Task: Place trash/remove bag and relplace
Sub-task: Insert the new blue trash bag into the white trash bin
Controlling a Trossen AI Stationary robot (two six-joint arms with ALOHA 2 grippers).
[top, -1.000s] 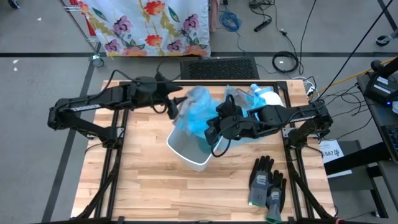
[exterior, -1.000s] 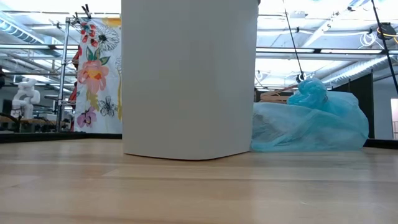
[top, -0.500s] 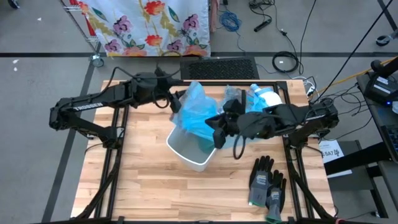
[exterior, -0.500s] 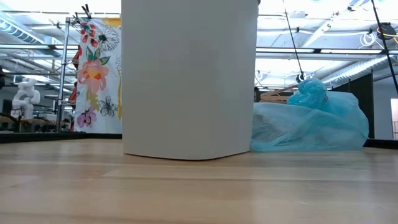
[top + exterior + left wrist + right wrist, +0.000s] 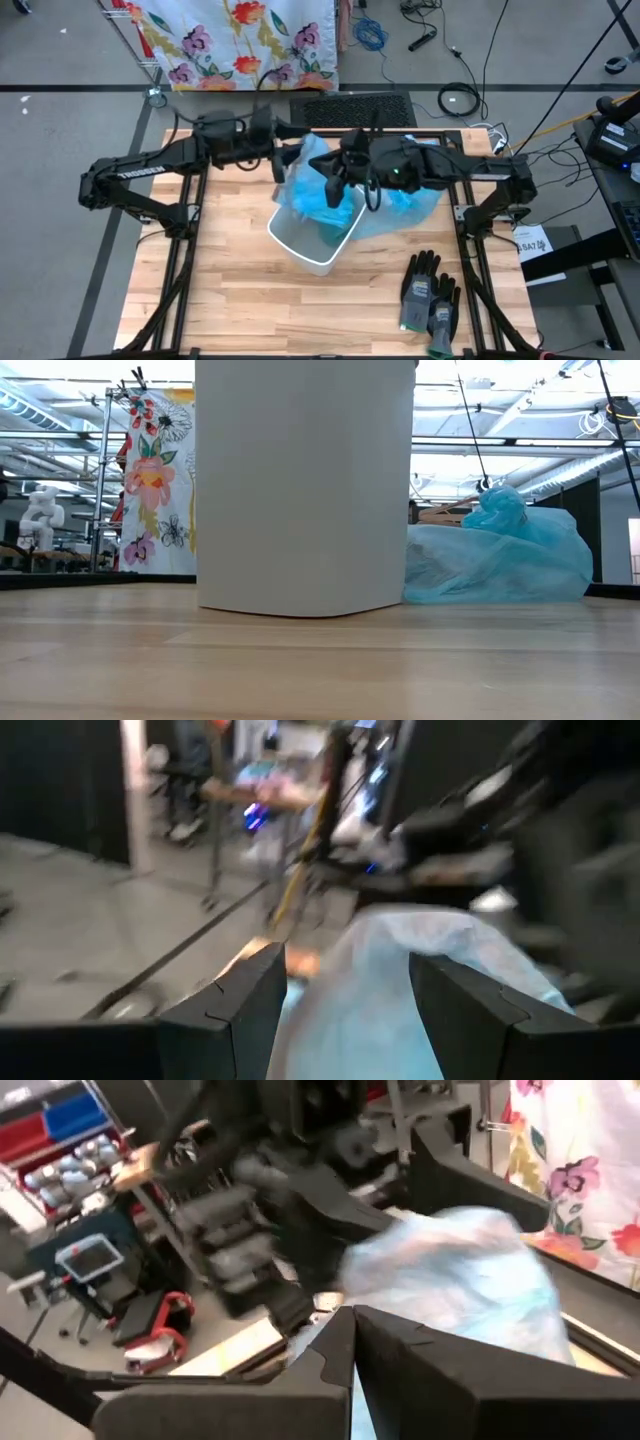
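The light wooden slatted table (image 5: 230, 300) carries everything, and the white plastic bin (image 5: 312, 240) near its middle serves as the landmark. In the low view the white plastic bin (image 5: 304, 485) fills the centre and both grippers are raised above the frame, so nothing of them shows there. Whether any scraps of trash lie inside the bin cannot be told; its opening is partly covered.

A thin, translucent blue plastic bag (image 5: 318, 185) is bunched up over the bin's far rim, draping partly into the opening. A second, filled and knotted blue bag (image 5: 497, 560) sits on the table beside the bin, toward the right arm's side.

The left gripper (image 5: 283, 165) is at the bag's edge above the bin's far-left rim; in its wrist view the two dark fingers (image 5: 240, 1010) stand apart with pale blue film (image 5: 390, 1000) between them, though blur hides any contact. The right gripper (image 5: 335, 188) is over the far rim too, in the bunched bag; its fingers (image 5: 300, 1390) look pressed together, with pale blue film (image 5: 450, 1270) just beyond them.

A pair of grey-black work gloves (image 5: 430, 292) lies well apart from the bin, at the near-right of the table.
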